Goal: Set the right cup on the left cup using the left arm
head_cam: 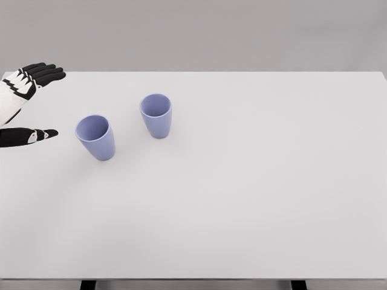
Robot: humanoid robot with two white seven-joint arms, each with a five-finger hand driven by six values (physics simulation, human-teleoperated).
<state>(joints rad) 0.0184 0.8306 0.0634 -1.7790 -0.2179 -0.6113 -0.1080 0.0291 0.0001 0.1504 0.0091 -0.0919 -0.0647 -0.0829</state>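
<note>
Two light purple-blue cups stand upright on the white table [242, 199]. The left cup [96, 138] is nearer the front, the right cup [156, 115] a little farther back. My left hand [37, 103] hovers at the far left edge of the view, fingers spread wide and holding nothing. Its black fingers [43, 72] reach over the table's back left, while the thumb [36, 135] points right toward the left cup, a short gap away. The right arm is out of sight.
The table's front edge [193, 279] runs along the bottom of the view, with dark legs just below it. A plain grey wall lies behind the table.
</note>
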